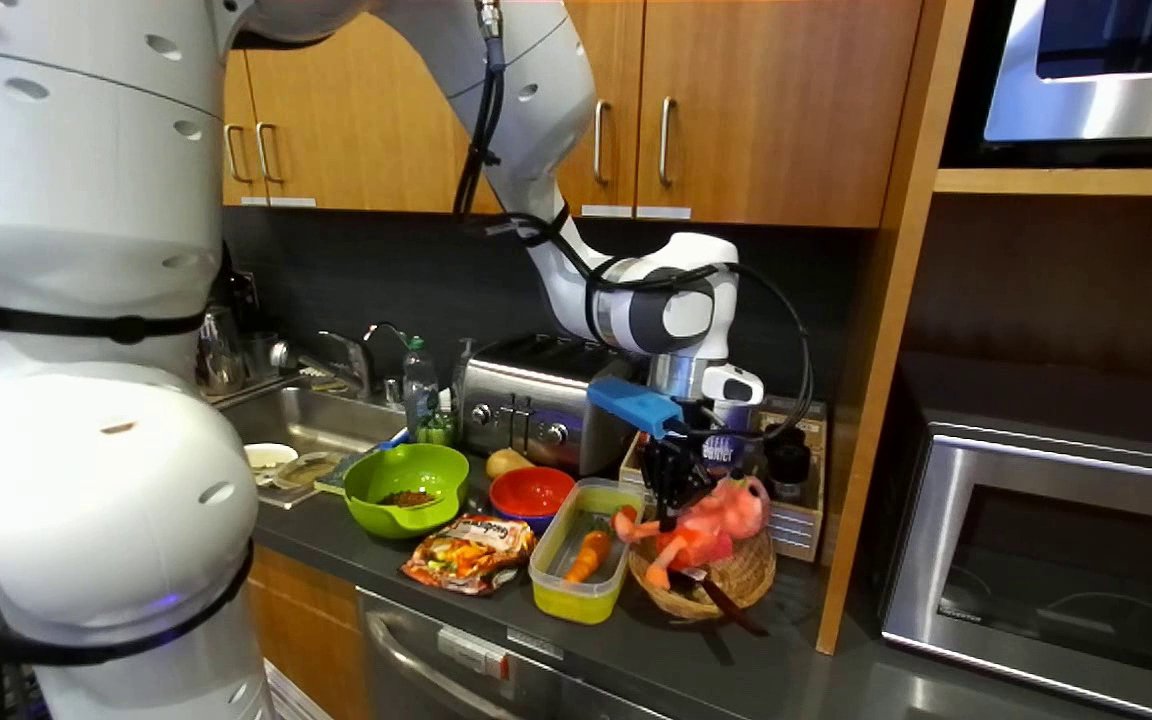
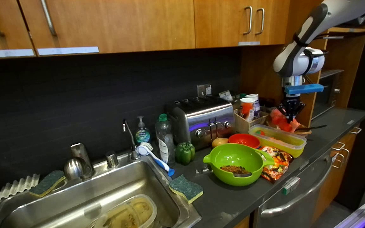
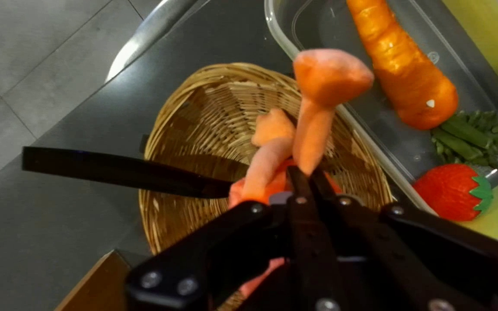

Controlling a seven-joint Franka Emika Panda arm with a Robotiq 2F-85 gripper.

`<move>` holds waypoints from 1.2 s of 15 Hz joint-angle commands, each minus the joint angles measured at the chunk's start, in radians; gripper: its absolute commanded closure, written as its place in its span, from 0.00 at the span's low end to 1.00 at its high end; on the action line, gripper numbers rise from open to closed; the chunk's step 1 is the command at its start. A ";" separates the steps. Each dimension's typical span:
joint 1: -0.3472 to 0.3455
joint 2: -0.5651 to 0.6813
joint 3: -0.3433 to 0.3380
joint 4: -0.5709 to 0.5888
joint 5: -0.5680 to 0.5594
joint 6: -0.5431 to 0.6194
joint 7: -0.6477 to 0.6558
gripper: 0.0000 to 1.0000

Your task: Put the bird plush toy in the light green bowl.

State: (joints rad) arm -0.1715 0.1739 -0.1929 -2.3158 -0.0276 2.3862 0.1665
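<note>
The bird plush toy [image 1: 736, 512], pink with orange legs, is at the woven basket [image 1: 766, 575]; it also shows in an exterior view [image 2: 280, 118] and in the wrist view [image 3: 270, 162]. My gripper [image 1: 669, 522] points down over the basket, also in an exterior view [image 2: 289, 120]. In the wrist view my fingertips [image 3: 307, 173] are shut on one orange leg. The gripper hides most of the toy's body there. I cannot tell whether the toy still touches the basket. The light green bowl [image 1: 376, 515] stands near the sink with brown bits inside, also in an exterior view [image 2: 233, 181]; it is outside the wrist view.
A yellow-green container [image 1: 576, 608] with a toy carrot [image 3: 404, 82] and strawberry [image 3: 452, 192] adjoins the basket. A red bowl [image 1: 533, 490] and a snack bag [image 1: 471, 555] lie between container and green bowl. A dark-handled utensil [image 3: 123, 170] sticks out of the basket. A toaster [image 2: 201, 117] stands behind.
</note>
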 commanded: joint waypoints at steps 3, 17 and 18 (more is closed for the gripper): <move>0.025 -0.125 -0.008 -0.112 -0.102 0.062 0.098 0.99; 0.014 -0.348 0.052 -0.240 -0.235 0.081 0.231 0.99; 0.012 -0.371 0.063 -0.255 -0.243 0.081 0.237 0.99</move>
State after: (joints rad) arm -0.1563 -0.0889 -0.1607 -2.4973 -0.2279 2.4689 0.3573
